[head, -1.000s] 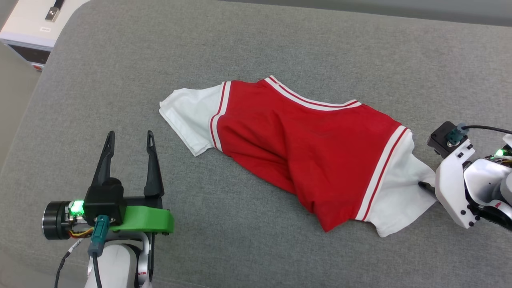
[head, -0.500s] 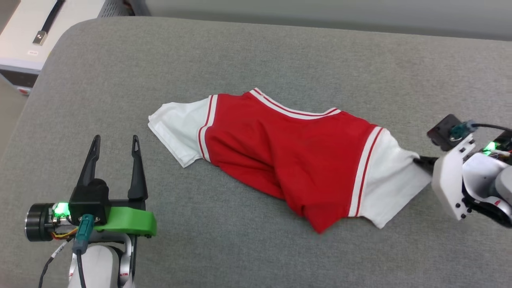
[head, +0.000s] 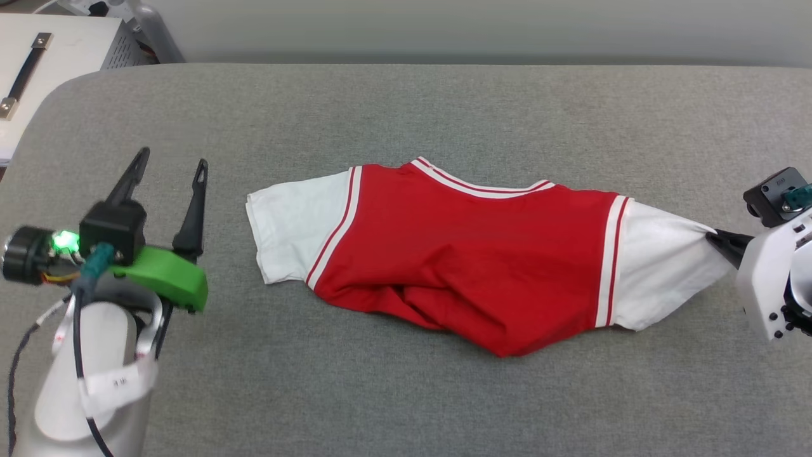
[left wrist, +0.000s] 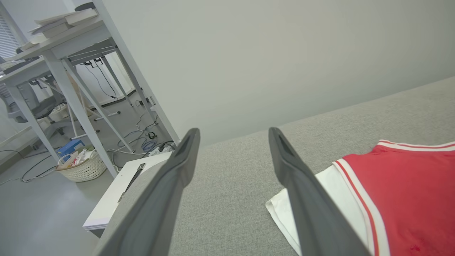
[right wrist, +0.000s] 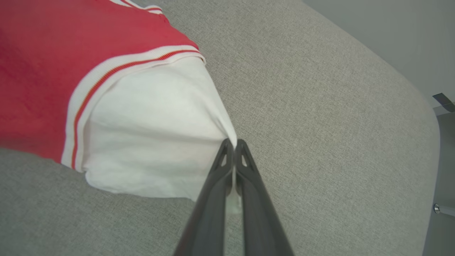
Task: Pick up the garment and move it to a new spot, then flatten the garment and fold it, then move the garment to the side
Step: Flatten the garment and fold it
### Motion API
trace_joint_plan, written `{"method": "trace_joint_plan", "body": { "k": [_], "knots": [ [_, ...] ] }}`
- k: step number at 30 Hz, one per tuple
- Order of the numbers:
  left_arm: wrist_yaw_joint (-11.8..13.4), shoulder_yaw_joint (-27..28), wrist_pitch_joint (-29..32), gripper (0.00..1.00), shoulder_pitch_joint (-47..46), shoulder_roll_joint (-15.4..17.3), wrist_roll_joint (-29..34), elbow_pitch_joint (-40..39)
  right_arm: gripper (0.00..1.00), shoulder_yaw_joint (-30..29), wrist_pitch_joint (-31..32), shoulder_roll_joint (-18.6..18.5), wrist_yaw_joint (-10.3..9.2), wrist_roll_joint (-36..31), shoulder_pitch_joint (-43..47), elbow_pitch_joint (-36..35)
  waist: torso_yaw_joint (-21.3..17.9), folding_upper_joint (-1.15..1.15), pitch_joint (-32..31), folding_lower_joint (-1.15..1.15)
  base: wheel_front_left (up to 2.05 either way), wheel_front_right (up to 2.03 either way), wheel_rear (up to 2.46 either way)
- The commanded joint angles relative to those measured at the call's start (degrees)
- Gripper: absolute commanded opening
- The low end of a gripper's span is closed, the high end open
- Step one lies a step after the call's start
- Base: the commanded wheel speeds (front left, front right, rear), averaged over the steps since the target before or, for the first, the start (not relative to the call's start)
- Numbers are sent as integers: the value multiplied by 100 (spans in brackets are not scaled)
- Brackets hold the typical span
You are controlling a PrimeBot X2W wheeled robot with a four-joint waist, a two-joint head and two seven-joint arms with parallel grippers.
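The left end effector (left wrist: 233, 131) gapes near the garment (left wrist: 401, 199).
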Motion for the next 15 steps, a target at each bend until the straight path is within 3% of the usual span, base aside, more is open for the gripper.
{"method": "trace_joint_plan", "body": {
  "k": [1,6,12,15],
  "knots": [
    [-56,-110,145,100,-347,127,-149,107,0,-64,-33,46,-4,-71,96,-27,-69,0,37,0,0,0,0],
    [-101,-1212,1557,100,-1248,706,-1248,524,0,-210,-21,138,-4,-213,168,-125,-198,0,172,0,0,0,0],
    [-103,-2665,3955,100,-2202,1548,-3112,573,0,-362,6,234,-4,-395,112,-289,-360,0,475,0,0,0,0],
    [-103,-3078,4583,100,-2556,1824,-3603,605,0,-399,34,314,-4,-478,33,-398,-464,0,661,0,0,0,0]
  ]
}}
